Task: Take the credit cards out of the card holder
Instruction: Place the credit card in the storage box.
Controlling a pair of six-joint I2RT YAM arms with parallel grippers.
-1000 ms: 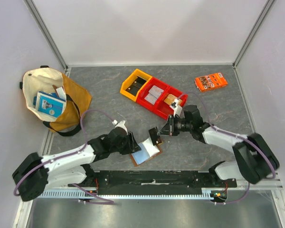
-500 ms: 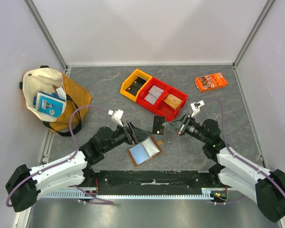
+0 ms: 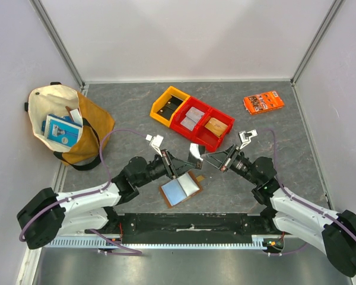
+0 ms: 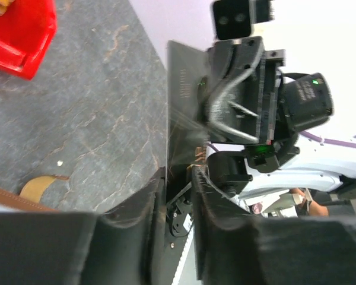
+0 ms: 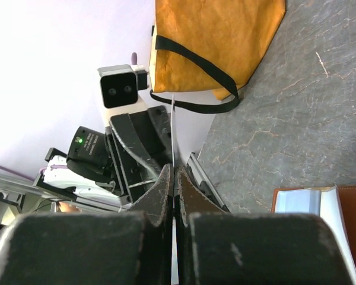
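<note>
The brown card holder (image 3: 179, 189) lies open on the table, pale blue inside up; its corner shows in the right wrist view (image 5: 323, 205) and its tab in the left wrist view (image 4: 38, 187). A dark credit card (image 3: 195, 154) is held upright in the air above it. My right gripper (image 3: 204, 158) is shut on the card's edge (image 5: 172, 122). My left gripper (image 3: 187, 164) faces it from the left. Its jaws stand around the card's other end (image 4: 183, 107) with a gap showing on one side, the card against one finger.
A red bin (image 3: 222, 119) and a yellow bin (image 3: 160, 104) hold small items behind the grippers. An orange printed packet (image 3: 264, 101) lies at the back right. A tan and cream tote bag (image 3: 68, 122) with a blue item sits at the left.
The right gripper lifted the card from the holder. The left gripper rose from the holder and came up to the card's free end.
</note>
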